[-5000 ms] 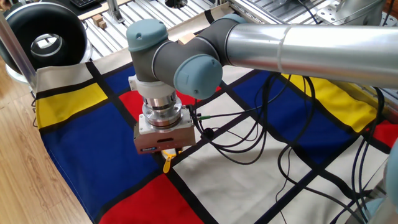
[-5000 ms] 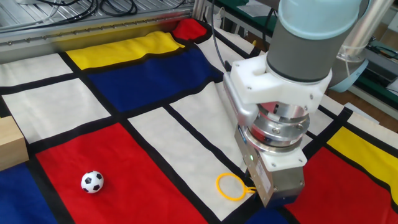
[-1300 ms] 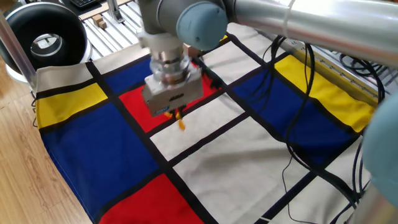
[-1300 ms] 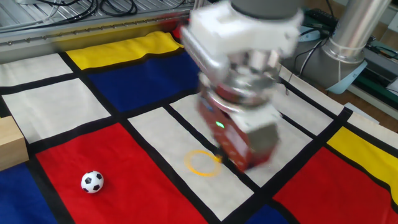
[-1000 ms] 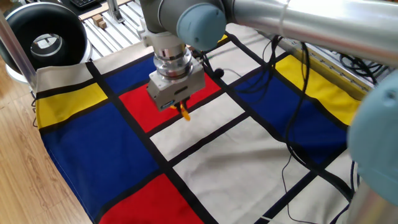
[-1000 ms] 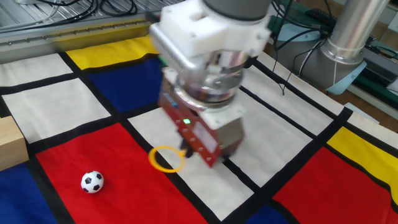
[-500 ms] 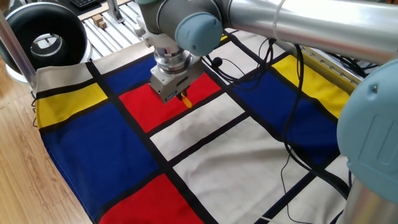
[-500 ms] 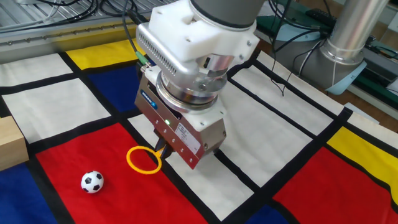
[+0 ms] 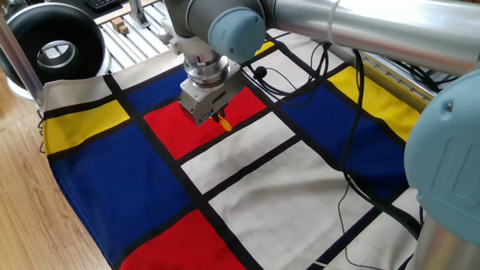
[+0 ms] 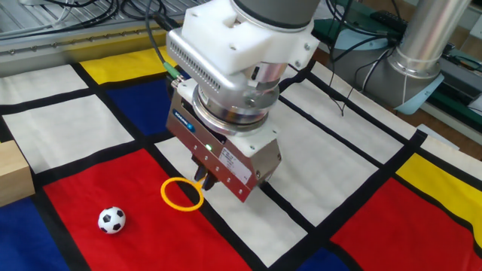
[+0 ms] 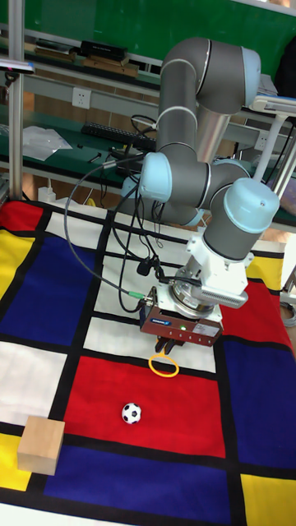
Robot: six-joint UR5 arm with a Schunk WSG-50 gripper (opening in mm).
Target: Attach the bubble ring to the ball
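Colour-block cloth (image 10: 83, 120) in red, blue, yellow and white covers the table; wooden block (image 11: 41, 445) at one corner. Arm bends low, gripper (image 10: 202, 183) pinching the bubble ring (image 10: 181, 194) by its handle, hoop above a red panel, near the ball (image 10: 111, 220), not touching.

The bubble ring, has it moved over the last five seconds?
Yes. The bubble ring, held by the hand, went from the white square onto the red one, closer to the ball, which stayed put.
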